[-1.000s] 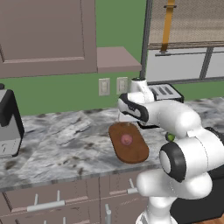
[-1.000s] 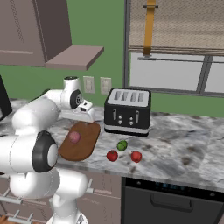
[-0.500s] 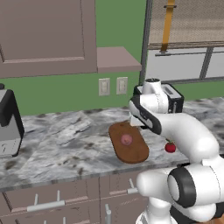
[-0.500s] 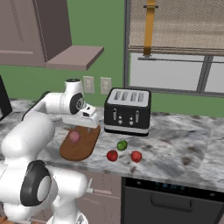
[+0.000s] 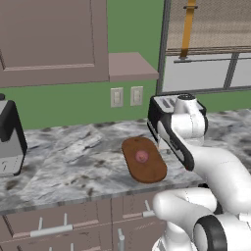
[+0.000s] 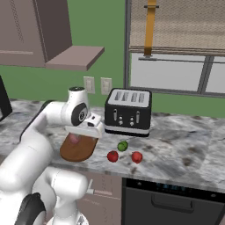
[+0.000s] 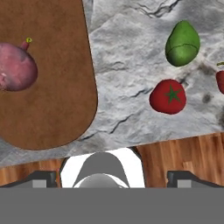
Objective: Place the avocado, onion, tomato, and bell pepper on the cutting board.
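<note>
With the onion (image 7: 15,66) already on the board (image 7: 48,109), the end effector (image 6: 90,127), spread and empty, hangs near the board's edge, and next must reach the avocado (image 7: 182,43) or tomato (image 7: 168,96) on the surface (image 7: 127,65) beside it.

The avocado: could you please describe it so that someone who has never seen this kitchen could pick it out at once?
Find the black four-slot toaster on the grey marble counter. In front of it lie three small fruits. The small bright-green roundish avocado is the one nearest the toaster, with a small red tomato and another small red fruit towards the counter's edge; it is the only green one.
</note>
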